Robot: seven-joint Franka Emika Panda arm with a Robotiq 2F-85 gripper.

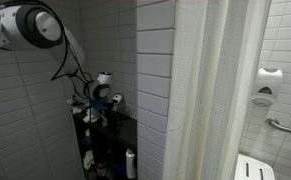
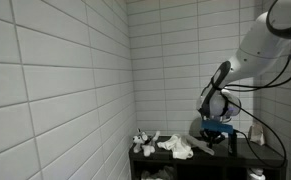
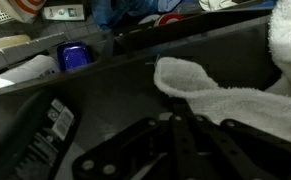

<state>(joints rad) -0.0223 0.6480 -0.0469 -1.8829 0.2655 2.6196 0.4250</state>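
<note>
Gripping cloth well, I judge, means pressing the tips into a fold, not skimming its edge. The gripper [image 3: 175,128] is clenched tight; whether it pinches anything I cannot tell. The white towel [image 3: 225,90] lies at one o'clock on the dark shelf [image 3: 115,100], with a blue cap [image 3: 73,55] at ten o'clock.

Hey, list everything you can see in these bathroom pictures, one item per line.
cloths: at least two, white, crumpled on the shelf top
shelf: one, black, against the tiled wall
blue object: one, blue, past the shelf edge in the wrist view, too blurred to name
bottle: one, white, lower level under the shelf top
shower curtain: one, white, hanging beside the tiled corner
grab bar: one, metal, far wall
shower seat: one, white, below the grab bar
arm: one, white, bent over the shelf
claw: one, black, shut, low over the shelf beside a cloth
</note>
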